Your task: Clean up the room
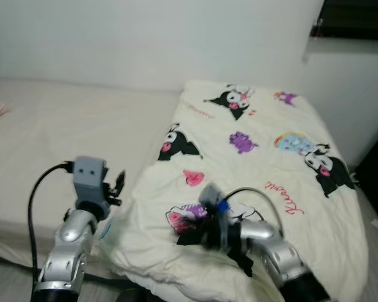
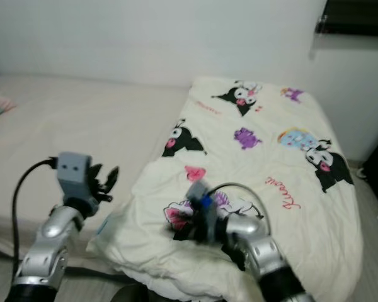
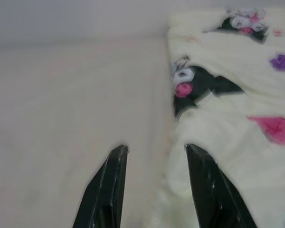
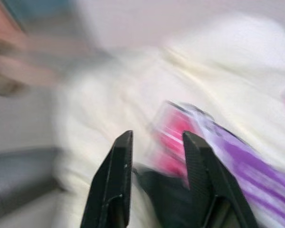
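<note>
Clearly the cartoon-printed blanket (image 1: 252, 170) lies spread over the right half of the bed (image 1: 63, 132), long axis running toward the wall, its near part under the unclenched right gripper (image 4: 154, 185), while the left gripper (image 3: 154, 190), likewise parted and empty, hovers beside the blanket's left border.

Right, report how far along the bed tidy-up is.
Not done yet, though the blanket lies spread over the right part of the bed. In hand: the right gripper, open, is over the blanket's near part, blurred; the left gripper, open, points at the blanket's left edge. Left: the near corner looks rumpled and needs smoothing.
</note>
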`<state>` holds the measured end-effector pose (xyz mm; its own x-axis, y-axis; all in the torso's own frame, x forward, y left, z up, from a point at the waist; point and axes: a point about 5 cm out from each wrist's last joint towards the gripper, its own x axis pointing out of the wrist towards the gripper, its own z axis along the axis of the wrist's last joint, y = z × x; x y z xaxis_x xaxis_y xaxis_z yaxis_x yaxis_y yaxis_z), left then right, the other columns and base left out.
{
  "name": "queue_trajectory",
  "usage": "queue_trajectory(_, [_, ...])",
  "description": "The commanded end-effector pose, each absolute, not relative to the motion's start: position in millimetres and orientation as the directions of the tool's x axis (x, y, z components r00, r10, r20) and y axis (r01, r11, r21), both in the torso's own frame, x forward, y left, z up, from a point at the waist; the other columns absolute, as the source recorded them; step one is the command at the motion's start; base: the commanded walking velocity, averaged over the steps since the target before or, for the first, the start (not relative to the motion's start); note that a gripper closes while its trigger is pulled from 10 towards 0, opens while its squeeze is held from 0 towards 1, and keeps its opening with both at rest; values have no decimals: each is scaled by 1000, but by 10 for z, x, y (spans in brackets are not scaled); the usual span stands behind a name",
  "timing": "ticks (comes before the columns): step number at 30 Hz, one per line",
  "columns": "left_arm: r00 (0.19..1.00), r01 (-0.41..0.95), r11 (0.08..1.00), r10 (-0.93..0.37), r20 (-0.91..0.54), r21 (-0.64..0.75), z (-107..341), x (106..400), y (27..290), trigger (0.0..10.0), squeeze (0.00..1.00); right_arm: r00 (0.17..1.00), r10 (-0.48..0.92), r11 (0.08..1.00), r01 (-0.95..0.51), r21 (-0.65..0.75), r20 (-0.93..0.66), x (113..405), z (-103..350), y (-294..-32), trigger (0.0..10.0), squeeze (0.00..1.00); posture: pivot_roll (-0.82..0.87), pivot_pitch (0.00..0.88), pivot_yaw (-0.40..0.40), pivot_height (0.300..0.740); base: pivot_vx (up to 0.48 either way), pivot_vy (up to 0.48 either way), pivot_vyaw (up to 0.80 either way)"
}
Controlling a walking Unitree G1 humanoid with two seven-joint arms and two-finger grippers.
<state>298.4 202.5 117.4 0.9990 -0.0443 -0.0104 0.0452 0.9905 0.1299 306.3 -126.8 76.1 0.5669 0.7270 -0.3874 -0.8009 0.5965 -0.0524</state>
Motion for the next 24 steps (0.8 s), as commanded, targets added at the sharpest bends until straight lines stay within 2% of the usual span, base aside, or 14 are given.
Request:
queue_trajectory(1, [997, 16, 977, 0, -76, 211, 1037, 2970, 2104, 10000, 0, 724, 557, 713, -668, -214, -408, 3174, 656, -1438, 10000, 0, 34, 7, -28, 615, 0, 0, 0])
queue_trajectory(5, [993, 19, 975, 7, -117, 221, 963, 2935, 2153, 10000, 0, 770, 526, 758, -617, -212, -361, 3228, 689, -1450, 10000, 0, 30, 9, -28, 615, 0, 0, 0])
queue_trajectory(8, [986, 45, 963, 0, -168, 265, 831, 2876, 2206, 10000, 0, 729, 584, 722, -668, -183, -356, 3195, 700, -1327, 10000, 0, 41, 17, -41, 615, 0, 0, 0])
queue_trajectory(10, [978, 51, 969, 1, -210, 242, 726, 2834, 2253, 10000, 0, 701, 621, 697, -699, -161, -351, 3159, 719, -1261, 10000, 0, 46, 23, -58, 615, 0, 0, 0])
queue_trajectory(11, [969, 48, 982, -1, -248, 181, 628, 2791, 2291, 10000, 0, 681, 649, 682, -718, -136, -340, 3131, 741, -1213, 10000, 0, 46, 23, -58, 615, 0, 0, 0])
queue_trajectory(15, [963, 41, 990, -4, -269, 133, 567, 2767, 2311, 10000, 0, 671, 663, 677, -727, -117, -332, 3115, 757, -1191, 10000, 0, 46, 23, -58, 615, 0, 0, 0])
queue_trajectory(16, [955, 35, 999, -34, -294, -4, 478, 2720, 2333, 10000, 1000, 679, 666, 682, -722, -118, -309, 3125, 755, -1181, 10000, 0, 34, 26, -57, 615, 0, 0, 0])
queue_trajectory(17, [955, 35, 999, -34, -294, -4, 478, 2720, 2333, 10000, 1000, 679, 666, 682, -722, -118, -309, 3125, 755, -1181, 10000, 0, 34, 26, -57, 615, 0, 0, 0])
queue_trajectory(20, [930, 9, 948, -124, -345, -318, 198, 2523, 2422, 10000, 1000, 689, 675, 687, -717, -114, -263, 3109, 748, -1206, 10000, 0, 11, 38, -52, 615, 0, 0, 0])
queue_trajectory(24, [920, 12, 912, -171, -353, -410, 125, 2475, 2397, 10000, 1000, 692, 676, 689, -715, -114, -255, 3098, 738, -1225, 10000, 0, 10, 39, -52, 615, 0, 0, 0])
